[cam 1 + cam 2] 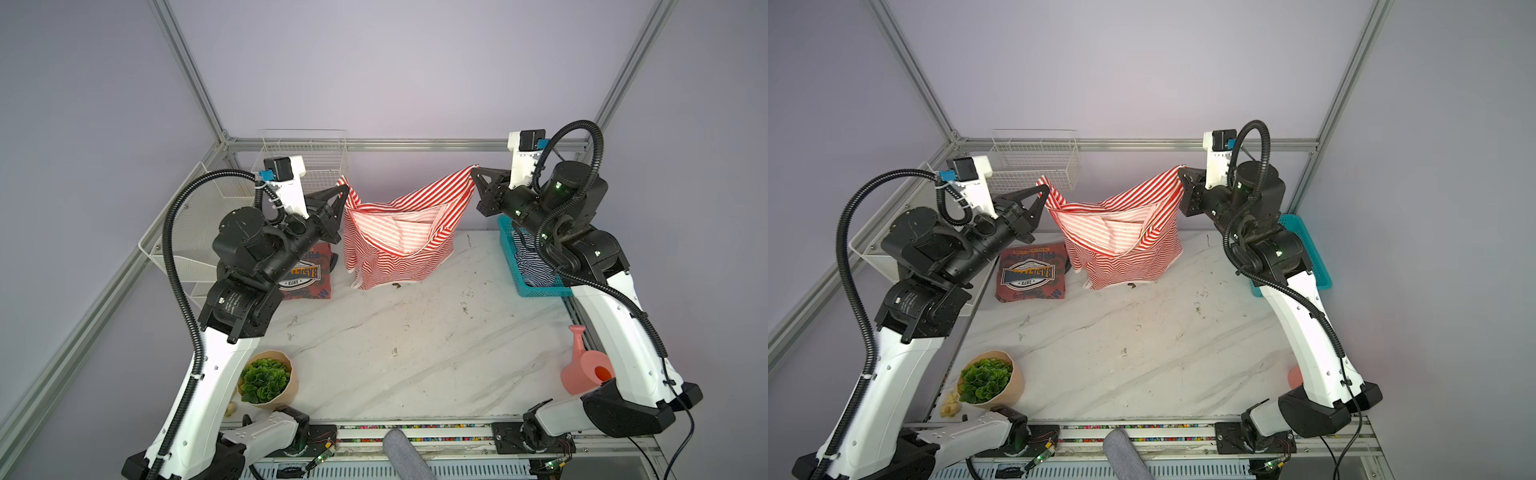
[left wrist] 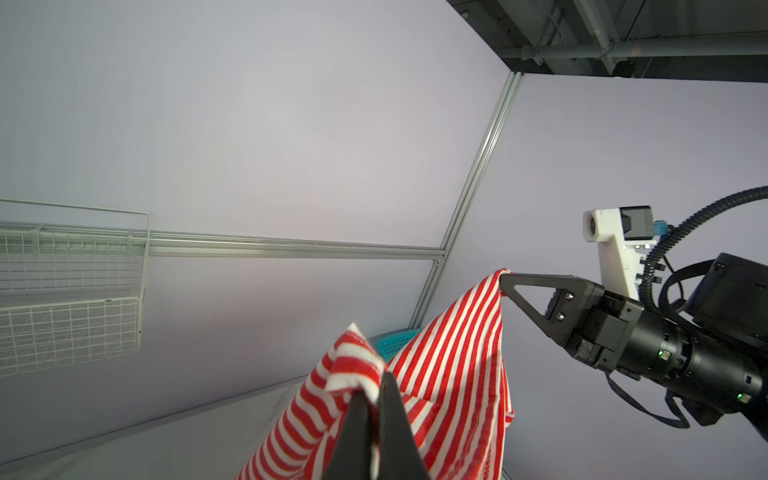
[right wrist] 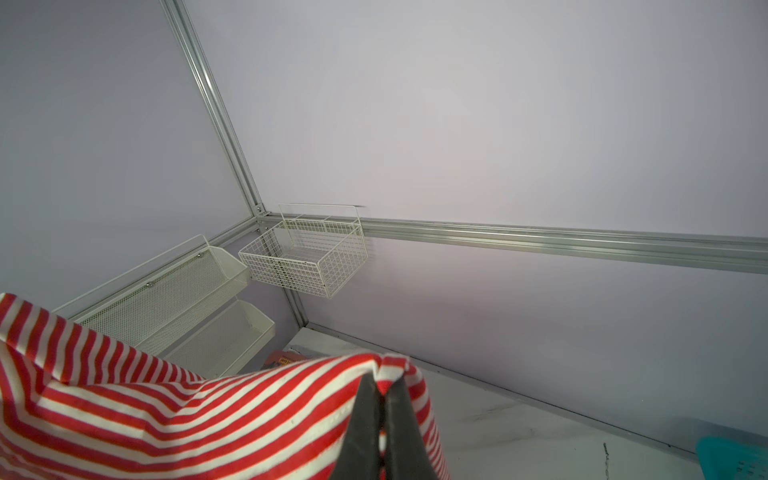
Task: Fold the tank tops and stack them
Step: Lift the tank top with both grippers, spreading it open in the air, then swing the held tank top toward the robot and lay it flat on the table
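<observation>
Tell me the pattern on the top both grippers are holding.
The tank top has thin red-and-white stripes, pale trim; clearest in a top view.

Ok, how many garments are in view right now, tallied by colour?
Red-and-white striped tank top: 1
Navy-and-white striped tank top: 1
Rust-red printed garment: 1
Total: 3

arms (image 1: 216, 374): white shells, black joints | cables (image 1: 172, 249): black corrugated hose | wrist cameras (image 1: 291, 183): white mounts | label (image 1: 232, 303): possibly text

Rust-red garment (image 1: 1011, 293) badge (image 1: 1027, 274): "1973", upside down.
</observation>
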Available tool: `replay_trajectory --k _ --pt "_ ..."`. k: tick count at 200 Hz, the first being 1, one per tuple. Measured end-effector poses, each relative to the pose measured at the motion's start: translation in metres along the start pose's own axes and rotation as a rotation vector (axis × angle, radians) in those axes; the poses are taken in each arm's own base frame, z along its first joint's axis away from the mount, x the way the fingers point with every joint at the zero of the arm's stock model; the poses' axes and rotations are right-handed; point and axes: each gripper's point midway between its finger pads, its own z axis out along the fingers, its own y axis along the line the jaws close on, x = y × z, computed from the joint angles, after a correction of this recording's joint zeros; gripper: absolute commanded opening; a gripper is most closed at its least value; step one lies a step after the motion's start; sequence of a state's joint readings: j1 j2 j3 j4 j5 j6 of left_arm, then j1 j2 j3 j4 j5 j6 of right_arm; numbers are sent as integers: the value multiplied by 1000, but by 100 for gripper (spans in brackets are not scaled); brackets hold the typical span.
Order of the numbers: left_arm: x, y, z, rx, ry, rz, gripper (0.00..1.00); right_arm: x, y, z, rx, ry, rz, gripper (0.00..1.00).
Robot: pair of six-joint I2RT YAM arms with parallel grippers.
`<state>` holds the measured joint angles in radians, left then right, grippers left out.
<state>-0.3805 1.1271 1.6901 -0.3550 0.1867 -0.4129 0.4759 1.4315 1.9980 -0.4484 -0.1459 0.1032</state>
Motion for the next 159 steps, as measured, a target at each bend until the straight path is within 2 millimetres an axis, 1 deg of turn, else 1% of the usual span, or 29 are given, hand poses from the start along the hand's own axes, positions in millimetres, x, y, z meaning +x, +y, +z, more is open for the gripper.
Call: replay_trajectory --k 21,57,73,87,103,124,139,159 --pt "-12 -12 -15 37 -29 -11 0 -2 8 -14 -37 -1 11 0" --pt "-28 -27 -41 77 -79 -18 0 -12 26 -51 -116 -31 41 0" --pt "-25 -25 -48 65 -84 -20 0 -11 31 -63 -142 -34 60 0" --pt "-22 -22 -51 52 -81 -21 0 -5 32 -67 -151 -24 77 0" --pt "-14 -16 -49 32 -66 -26 0 12 30 -65 -151 11 101 0" --pt "1 -2 -38 -22 -31 -28 0 44 25 -53 -149 87 141 0" --pt "12 11 -22 -62 -2 -18 0 71 21 -43 -148 151 178 0" --pt "37 29 11 -102 68 -7 0 112 17 -35 -152 237 241 0"
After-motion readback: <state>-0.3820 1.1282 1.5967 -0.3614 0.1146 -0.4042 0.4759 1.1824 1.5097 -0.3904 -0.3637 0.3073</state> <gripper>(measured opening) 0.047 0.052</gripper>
